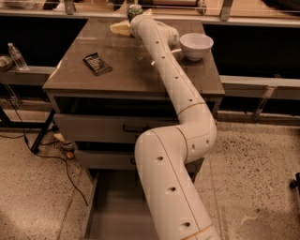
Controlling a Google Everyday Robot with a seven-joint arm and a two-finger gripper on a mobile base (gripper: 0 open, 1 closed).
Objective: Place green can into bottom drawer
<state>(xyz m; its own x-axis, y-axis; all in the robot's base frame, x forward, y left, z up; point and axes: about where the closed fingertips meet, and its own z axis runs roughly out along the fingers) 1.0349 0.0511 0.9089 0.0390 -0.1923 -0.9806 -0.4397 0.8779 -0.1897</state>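
The green can (135,9) stands at the top centre of the frame, on the cabinet's (122,70) far edge, half hidden. The gripper (137,21) is right at it; it is open, not holding the can. The bottom drawer (110,208) lies open and empty at lower centre, so the carry and drop remain.

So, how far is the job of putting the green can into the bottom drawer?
Done: the long grey bottom drawer already stands pulled out. In hand: the gripper is at the slim green drink can on the far edge of the grey cabinet top; it is open, not yet holding it. Left: grasping and lifting the can, carrying it down, releasing it.
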